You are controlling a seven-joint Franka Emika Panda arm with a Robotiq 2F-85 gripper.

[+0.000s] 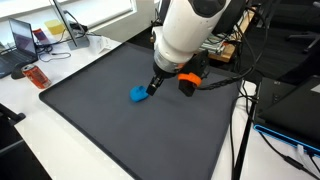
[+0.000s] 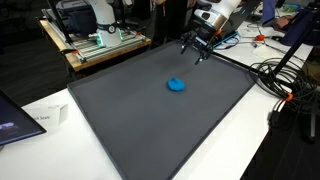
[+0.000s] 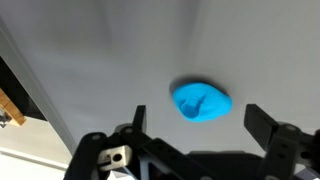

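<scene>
A small blue rounded object (image 1: 138, 94) lies on the dark grey mat (image 1: 120, 125); it also shows in an exterior view (image 2: 177, 85) and in the wrist view (image 3: 201, 101). My gripper (image 3: 197, 122) is open and empty, its two black fingers spread wide, with the blue object lying just ahead of the gap between them. In an exterior view the gripper (image 1: 154, 88) hangs close beside the blue object. In an exterior view the gripper (image 2: 193, 48) sits above the mat's far side, apart from the object.
An orange item (image 1: 36, 77) and a laptop (image 1: 24, 38) are on the white desk beyond the mat's edge. Cables (image 2: 275, 75) trail beside the mat. A wooden cart with equipment (image 2: 95, 40) stands behind. A paper slip (image 2: 40, 117) lies near a mat corner.
</scene>
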